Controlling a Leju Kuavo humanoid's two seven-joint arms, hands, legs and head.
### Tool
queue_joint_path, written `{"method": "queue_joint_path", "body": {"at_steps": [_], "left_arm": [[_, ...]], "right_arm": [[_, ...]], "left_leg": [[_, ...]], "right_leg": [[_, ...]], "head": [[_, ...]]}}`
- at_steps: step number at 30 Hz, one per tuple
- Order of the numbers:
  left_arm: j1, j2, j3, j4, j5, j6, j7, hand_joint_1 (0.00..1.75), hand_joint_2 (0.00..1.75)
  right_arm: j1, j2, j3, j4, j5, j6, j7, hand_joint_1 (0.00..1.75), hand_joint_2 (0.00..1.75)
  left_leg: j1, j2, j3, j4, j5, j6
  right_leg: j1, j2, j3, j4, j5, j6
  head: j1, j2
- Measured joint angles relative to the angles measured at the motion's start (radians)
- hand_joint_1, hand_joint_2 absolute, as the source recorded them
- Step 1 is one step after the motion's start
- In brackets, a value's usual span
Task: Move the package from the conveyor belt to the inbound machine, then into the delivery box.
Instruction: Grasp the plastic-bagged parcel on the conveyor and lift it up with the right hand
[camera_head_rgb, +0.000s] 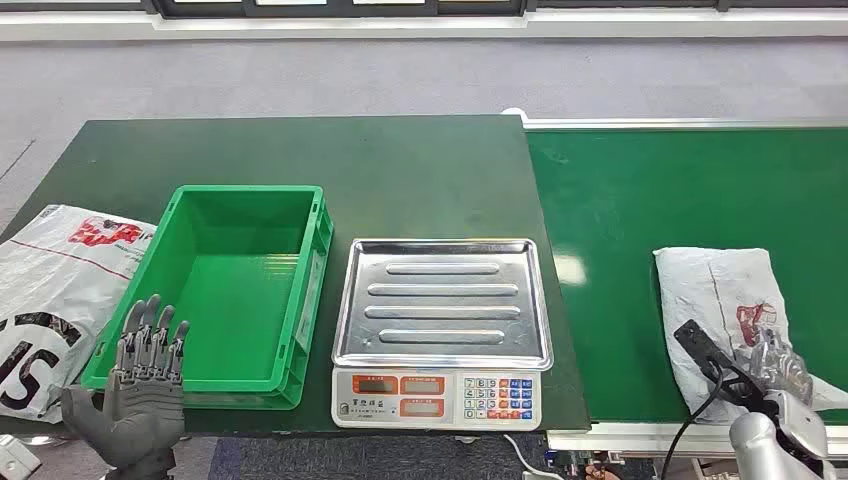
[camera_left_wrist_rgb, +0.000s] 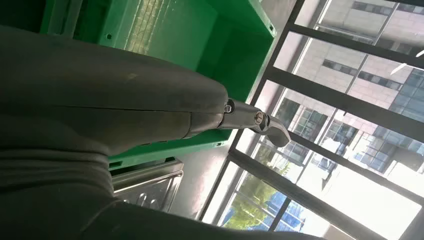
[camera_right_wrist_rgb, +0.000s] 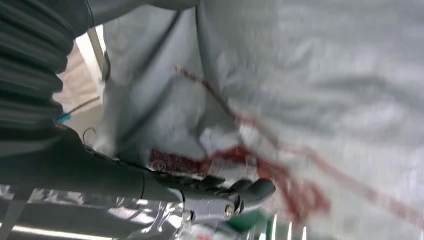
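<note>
— On conveyor belt (camera_head_rgb: 640, 200), head view: package (camera_head_rgb: 725, 310), right hand (camera_head_rgb: 780, 365) over its near end?
— Yes; grip cannot be told, wrist view blurred. Left hand (camera_head_rgb: 140, 385) spread wide, holding nothing, beside green box (camera_head_rgb: 300, 300).

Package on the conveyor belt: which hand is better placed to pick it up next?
Right. The right hand is already over the near end of the grey package on the conveyor belt. The left hand hangs open by the green box, with the scale between it and the belt.
</note>
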Motion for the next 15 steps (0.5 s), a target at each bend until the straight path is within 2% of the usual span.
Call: {"method": "queue_joint_path", "body": {"at_steps": [10,14,15], "left_arm": [[-0.024,0.016,-0.028,0.021,0.004,0.021,0.009,0.0,0.0],[-0.028,0.02,-0.035,0.024,0.006,0.024,0.01,0.0,0.0],[-0.028,0.021,-0.036,0.024,0.007,0.024,0.01,0.0,0.0]], "right_arm": [[-0.005,0.008,0.082,0.07,0.049,0.115,0.024,0.0,1.75],[-0.002,0.014,0.111,0.075,0.069,0.125,0.006,1.75,1.75],[0.001,0.016,0.119,0.074,0.076,0.124,-0.001,1.75,1.75]], "left_leg": [[0.004,0.002,0.017,0.0,-0.006,0.001],[0.006,0.002,0.023,0.0,-0.008,0.001],[0.006,0.003,0.023,0.0,-0.009,0.001]], "right_leg": [[0.004,0.002,0.018,-0.004,-0.006,0.0],[0.007,0.002,0.026,-0.006,-0.007,0.0],[0.007,0.003,0.028,-0.007,-0.007,0.0]], "head": [[0.0,0.0],[0.0,0.0],[0.0,0.0]]}}
